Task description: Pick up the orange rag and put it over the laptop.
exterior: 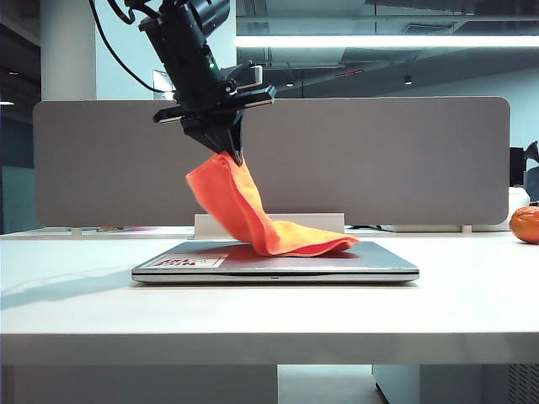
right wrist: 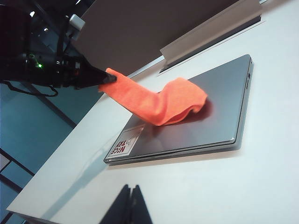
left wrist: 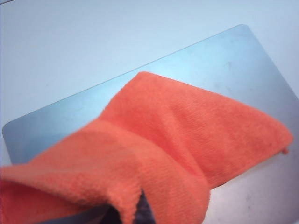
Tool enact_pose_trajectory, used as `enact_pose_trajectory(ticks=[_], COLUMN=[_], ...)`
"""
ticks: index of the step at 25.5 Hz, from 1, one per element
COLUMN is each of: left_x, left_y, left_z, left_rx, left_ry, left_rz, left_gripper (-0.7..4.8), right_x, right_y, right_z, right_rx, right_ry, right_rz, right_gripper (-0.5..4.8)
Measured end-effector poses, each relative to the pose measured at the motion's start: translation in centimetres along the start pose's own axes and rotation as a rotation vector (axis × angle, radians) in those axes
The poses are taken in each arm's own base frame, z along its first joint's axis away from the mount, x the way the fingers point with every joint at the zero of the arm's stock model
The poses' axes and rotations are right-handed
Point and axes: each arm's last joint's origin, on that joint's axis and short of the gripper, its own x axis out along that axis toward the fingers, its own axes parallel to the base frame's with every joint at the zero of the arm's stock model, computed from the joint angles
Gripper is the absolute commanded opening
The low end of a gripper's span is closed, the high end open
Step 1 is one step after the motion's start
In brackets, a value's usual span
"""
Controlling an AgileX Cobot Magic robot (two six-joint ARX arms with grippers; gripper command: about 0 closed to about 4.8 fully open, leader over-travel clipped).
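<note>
The left pincer (exterior: pixel 237 154) hangs above the left part of the laptop (exterior: pixel 379 263), its jaws pressed together on one end of the orange rag (exterior: pixel 253 215). From this pinched end the cloth slopes down to the right, and its free end already lies folded on the lid, near the middle. In the left wrist view the orange rag (left wrist: pixel 187 135) covers a good part of the grey lid (left wrist: pixel 233 60), but the corners of the lid remain bare.

The laptop is closed and lies flat near the front edge of the counter (exterior: pixel 269 316), with its white sticker (exterior: pixel 184 262) at the front left corner of the lid. A round orange fruit (exterior: pixel 525 224) sits well apart at the right edge of the counter.

The right pincer (right wrist: pixel 130 205) is held still well above the near part of the counter, away from the laptop; its two fingers seem to be together with nothing between them, though only their dark tips are visible.

I judge that picking up is done and the placing step is now in hand. The next move calls for lowering the held end toward the left side of the lid, so that the cloth spreads and does not bunch, and only then letting the jaws come apart. If the release comes too high, the rag may fall in a heap.
</note>
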Motion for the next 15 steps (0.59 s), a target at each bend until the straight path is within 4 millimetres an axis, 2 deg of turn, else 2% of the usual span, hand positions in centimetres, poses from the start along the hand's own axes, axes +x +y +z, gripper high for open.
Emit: enact_pose_trajectory(ticks=[7,9,10,12,15], left_x=[0.7,0.7,0.7,0.7,0.7], left_y=[0.3,0.3,0.3,0.3,0.3], left_z=[-0.8,-0.8,-0.8,-0.9,-1.3], left_rx=[0.003,0.004,0.004,0.004,0.006], left_ry=[0.072,0.073,0.073,0.086,0.128], left_rz=[0.091,0.095,0.096,0.096,0.096], left_gripper=[0.01,0.57,1.4,2.24,2.51], right_x=[0.0,0.0,0.0,0.0,0.0], right_y=[0.0,0.0,0.0,0.0,0.0], right_z=[0.0,0.0,0.0,0.0,0.0], right_rx=[0.001,0.001,0.001,0.001,0.001], right_ry=[0.002,0.002,0.002,0.002,0.002], right_rz=[-0.001,-0.001,-0.001,-0.001,-0.001], right_gripper=[-0.05,-0.05,-0.05,-0.05,-0.05])
